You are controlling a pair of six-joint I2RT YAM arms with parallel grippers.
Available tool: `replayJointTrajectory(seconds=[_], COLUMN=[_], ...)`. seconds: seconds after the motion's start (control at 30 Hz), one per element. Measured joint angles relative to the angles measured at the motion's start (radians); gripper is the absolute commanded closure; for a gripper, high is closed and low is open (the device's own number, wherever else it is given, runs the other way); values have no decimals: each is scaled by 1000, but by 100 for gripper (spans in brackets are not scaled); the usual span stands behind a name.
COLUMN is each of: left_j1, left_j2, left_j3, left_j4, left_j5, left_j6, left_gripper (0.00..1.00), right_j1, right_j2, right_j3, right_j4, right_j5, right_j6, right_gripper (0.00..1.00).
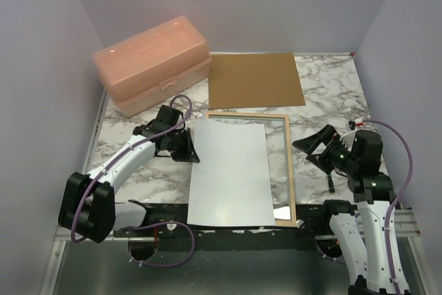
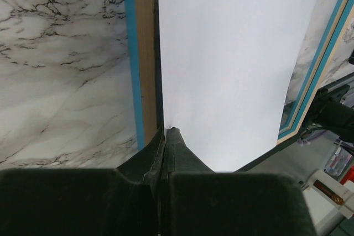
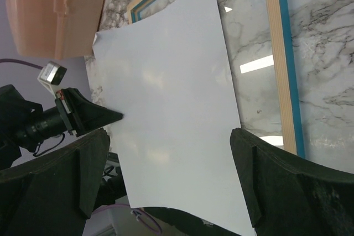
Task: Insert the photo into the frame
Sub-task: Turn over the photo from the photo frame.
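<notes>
Blue frame (image 2: pixel 141 53) edging shows only from the wrists; left gripper (image 1: pixel 195 153) pinches the blank white photo (image 1: pixel 231 170) at nine o'clock, right gripper (image 1: pixel 310 154) agape.

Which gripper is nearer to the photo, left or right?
Left. The left gripper pinches the left edge of the photo; the right gripper hangs open beyond the right rail of the frame.
</notes>
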Motion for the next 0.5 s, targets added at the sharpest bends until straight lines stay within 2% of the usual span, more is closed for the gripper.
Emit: replayJointTrajectory(seconds=[0.5], left_j1=[0], left_j2=[102], left_j3=[32], left_j4=[80], left_j5=[22], left_j6=[-18], left_gripper=[100], right_j1=[0], right_j2=[-19], right_j3=[-78], right_j4=[-44], right_j5=[-2], right_j6=[-25], right_gripper=[0])
